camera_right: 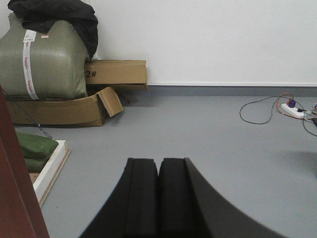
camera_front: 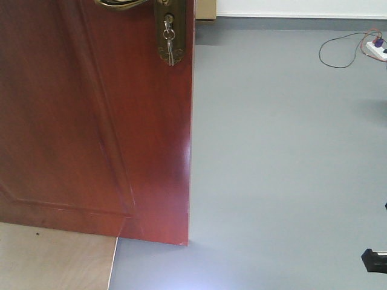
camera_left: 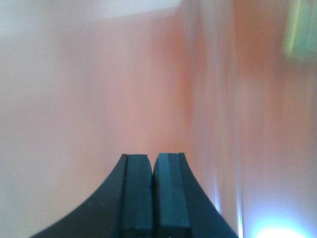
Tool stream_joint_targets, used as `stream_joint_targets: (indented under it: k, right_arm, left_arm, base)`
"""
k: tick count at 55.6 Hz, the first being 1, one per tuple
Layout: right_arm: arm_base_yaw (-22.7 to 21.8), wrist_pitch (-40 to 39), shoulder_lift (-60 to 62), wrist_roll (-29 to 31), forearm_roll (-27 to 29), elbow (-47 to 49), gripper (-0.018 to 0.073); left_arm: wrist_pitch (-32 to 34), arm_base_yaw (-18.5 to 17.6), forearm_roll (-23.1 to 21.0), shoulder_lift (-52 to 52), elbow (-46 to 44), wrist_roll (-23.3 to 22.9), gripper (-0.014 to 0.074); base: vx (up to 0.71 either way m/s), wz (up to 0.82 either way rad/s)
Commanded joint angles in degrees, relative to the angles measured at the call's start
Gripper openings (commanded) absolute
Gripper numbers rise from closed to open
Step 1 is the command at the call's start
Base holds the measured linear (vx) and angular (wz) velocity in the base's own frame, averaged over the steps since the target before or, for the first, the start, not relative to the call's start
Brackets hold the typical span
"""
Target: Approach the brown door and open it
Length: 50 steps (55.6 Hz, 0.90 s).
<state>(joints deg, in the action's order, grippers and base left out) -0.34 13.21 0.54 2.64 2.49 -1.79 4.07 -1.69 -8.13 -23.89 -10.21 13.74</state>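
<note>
The brown door (camera_front: 91, 121) fills the left half of the front view, swung ajar so its free edge stands over grey floor. Its brass lever handle (camera_front: 121, 5) and lock plate with hanging keys (camera_front: 169, 36) sit at the top edge of that view. In the left wrist view my left gripper (camera_left: 152, 158) is shut with nothing between its pads, close to the blurred reddish door face (camera_left: 99, 89). In its own wrist view my right gripper (camera_right: 158, 162) is also shut and empty, pointing over grey floor, with the door's edge (camera_right: 15, 188) at its lower left.
Cardboard boxes (camera_right: 116, 74) and a green sack (camera_right: 42, 59) with dark cloth on top lie against the white back wall. A white-framed board (camera_right: 49, 168) lies on the floor at left. A power strip with cables (camera_front: 375, 49) lies at far right.
</note>
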Motion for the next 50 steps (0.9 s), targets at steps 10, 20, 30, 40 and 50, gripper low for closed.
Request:
stream_joint_targets:
  k: [10,20,30,40,50]
  right_arm:
    - [0.04,-4.49,0.72,0.31,-0.17,-0.30,0.0000]
    - [0.04,-4.55,0.64,0.31,-0.17,-0.30,0.0000]
    - [0.04,-4.27,0.53,0.31,-0.17,-0.30,0.0000]
    - [0.04,-4.27,0.53,0.31,-0.17,-0.30,0.0000]
    - [0.04,-4.27,0.53,0.31,-0.17,-0.30,0.0000]
  left_arm:
    - [-11.54,0.65,6.65,15.23,9.11,-0.51,-0.0006]
    - [-18.65,0.77,9.99,25.50,10.78,-0.51,-0.0006]
    - [-18.95,1.31,9.42,25.42,10.78,-0.51,-0.0006]
    - [-18.95,1.31,5.37,25.41,10.78,-0.51,-0.0006]
    - [-18.95,1.31,5.55,25.41,10.78,-0.51,-0.0006]
  base:
    - [0.00,0.00]
    - [0.00,0.00]
    - [0.00,0.00]
    - [0.00,0.00]
    - [0.00,0.00]
